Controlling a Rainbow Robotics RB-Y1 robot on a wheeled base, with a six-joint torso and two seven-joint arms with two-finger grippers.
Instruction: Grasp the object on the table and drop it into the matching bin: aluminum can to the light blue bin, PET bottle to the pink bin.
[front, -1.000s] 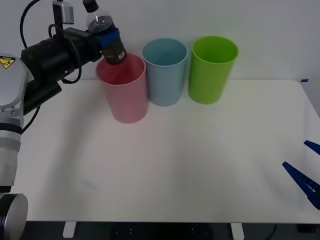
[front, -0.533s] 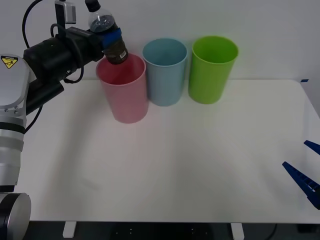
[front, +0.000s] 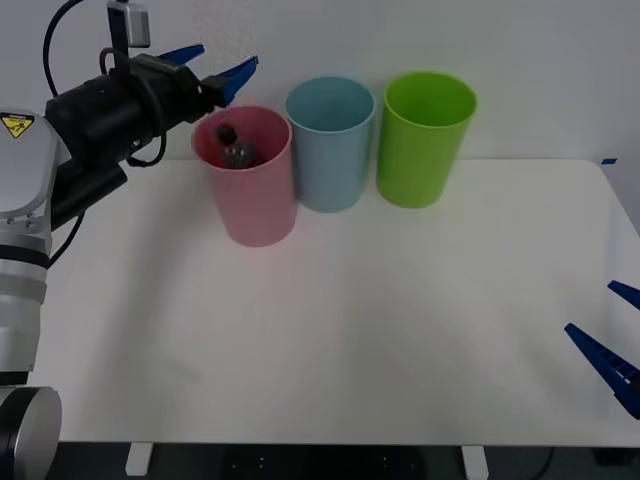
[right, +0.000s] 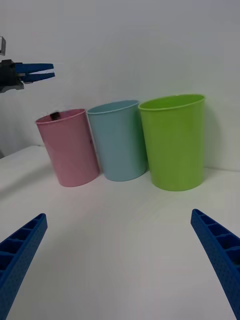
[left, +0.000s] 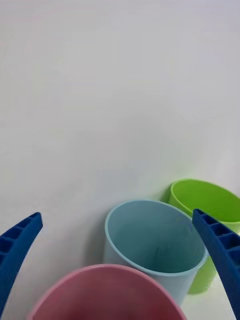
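Observation:
The PET bottle (front: 236, 148), clear with a black cap and dark body, sits inside the pink bin (front: 255, 205) at the back left of the table (front: 350, 330). Its dark top just peeks over the pink bin's rim (right: 54, 115) in the right wrist view. My left gripper (front: 226, 58) hangs open just above that bin, holding nothing. In the left wrist view its blue fingers (left: 20, 245) spread wide over the pink bin (left: 107, 295). The light blue bin (front: 330, 160) stands right beside the pink one. My right gripper (front: 588, 306) rests open at the table's right edge.
A lime green bin (front: 425, 150) stands to the right of the light blue bin, so the three form a row along the back by the white wall. The white tabletop stretches bare in front of them.
The left gripper opened and let go of the bottle, which dropped from above the rim down into the pink bin. The right arm has not moved.

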